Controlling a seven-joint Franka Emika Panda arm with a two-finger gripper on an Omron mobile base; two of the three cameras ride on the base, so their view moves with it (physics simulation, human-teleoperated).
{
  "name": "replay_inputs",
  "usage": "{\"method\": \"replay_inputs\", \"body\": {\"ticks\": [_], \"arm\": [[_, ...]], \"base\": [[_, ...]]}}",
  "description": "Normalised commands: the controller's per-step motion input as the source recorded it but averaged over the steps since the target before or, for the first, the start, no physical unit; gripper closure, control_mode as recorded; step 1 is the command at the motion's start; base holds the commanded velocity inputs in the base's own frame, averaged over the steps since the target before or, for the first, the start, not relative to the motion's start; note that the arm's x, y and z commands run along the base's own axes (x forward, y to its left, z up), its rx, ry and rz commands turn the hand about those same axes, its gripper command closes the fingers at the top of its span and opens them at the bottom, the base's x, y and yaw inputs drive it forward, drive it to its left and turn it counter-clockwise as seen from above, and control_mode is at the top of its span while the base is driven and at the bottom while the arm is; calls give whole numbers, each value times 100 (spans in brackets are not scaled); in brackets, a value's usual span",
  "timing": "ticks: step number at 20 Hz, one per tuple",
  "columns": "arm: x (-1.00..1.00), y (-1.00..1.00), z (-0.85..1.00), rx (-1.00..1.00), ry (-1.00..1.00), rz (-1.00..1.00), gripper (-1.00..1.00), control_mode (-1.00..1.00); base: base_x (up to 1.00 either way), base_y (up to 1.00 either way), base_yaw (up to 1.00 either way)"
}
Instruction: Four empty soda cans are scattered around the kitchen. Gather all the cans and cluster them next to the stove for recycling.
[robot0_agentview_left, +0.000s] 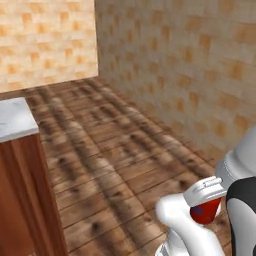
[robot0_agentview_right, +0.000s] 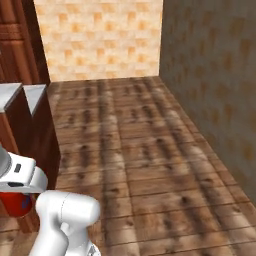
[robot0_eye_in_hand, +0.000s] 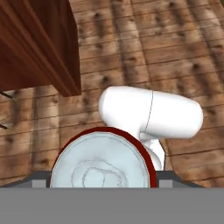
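Note:
One soda can (robot0_eye_in_hand: 103, 164), red with a silver-grey top, sits between my fingers close to the hand camera, its top facing the lens. My gripper (robot0_eye_in_hand: 103, 177) is shut on it, a dark fingertip at each side. In the left base view the red can (robot0_agentview_left: 205, 211) hangs under the white hand (robot0_agentview_left: 206, 191), low on the right above the floor. The right base view has the same can (robot0_agentview_right: 17, 204) at the lower left, beside the arm. The stove is out of view.
A dark wooden cabinet (robot0_agentview_left: 25, 200) with a grey counter top (robot0_agentview_left: 15, 120) stands on the left, close to the arm. Tan tiled walls (robot0_agentview_left: 190, 75) close the room ahead and on the right. Open plank floor (robot0_agentview_right: 140, 150) lies between them.

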Motion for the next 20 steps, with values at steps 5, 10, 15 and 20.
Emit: {"method": "replay_inputs", "body": {"ticks": [5,10,15,20], "arm": [[0,0,0,0,0,0,100,100],[0,0,0,0,0,0,100,100],[0,0,0,0,0,0,100,100],[0,0,0,0,0,0,100,100]], "base": [[100,-100,13],[100,-99,20],[100,-74,23],[100,-21,18]]}}
